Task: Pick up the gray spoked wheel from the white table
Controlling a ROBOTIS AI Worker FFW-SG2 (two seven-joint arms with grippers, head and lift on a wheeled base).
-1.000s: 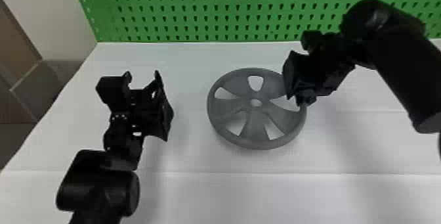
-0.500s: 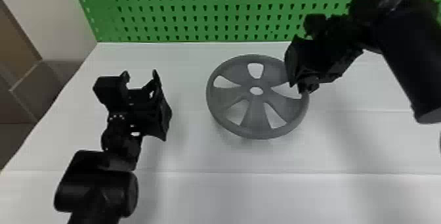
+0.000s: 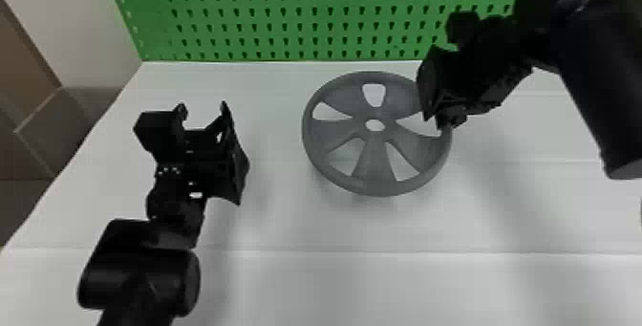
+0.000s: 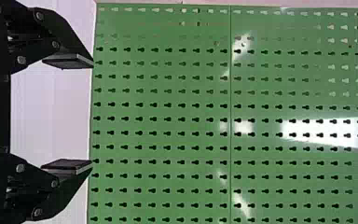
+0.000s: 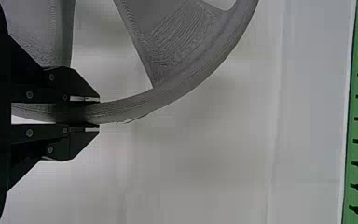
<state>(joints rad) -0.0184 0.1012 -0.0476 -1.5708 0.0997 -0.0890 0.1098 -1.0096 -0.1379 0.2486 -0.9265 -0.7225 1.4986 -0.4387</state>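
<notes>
While the left gripper [image 3: 202,106] sits well to the left of the gray spoked wheel [image 3: 375,157] — its two fingers spread wide and empty, as the left wrist view shows too — the wheel itself hangs well above the white table [image 3: 296,277], with its soft shadow cast below it and the green pegboard [image 3: 286,14] upright behind it. At the wheel's right side is the right gripper [image 3: 440,122], and in the right wrist view the fingers of the right gripper [image 5: 99,113] are closed down on the rim — one pressed to each face of it.
</notes>
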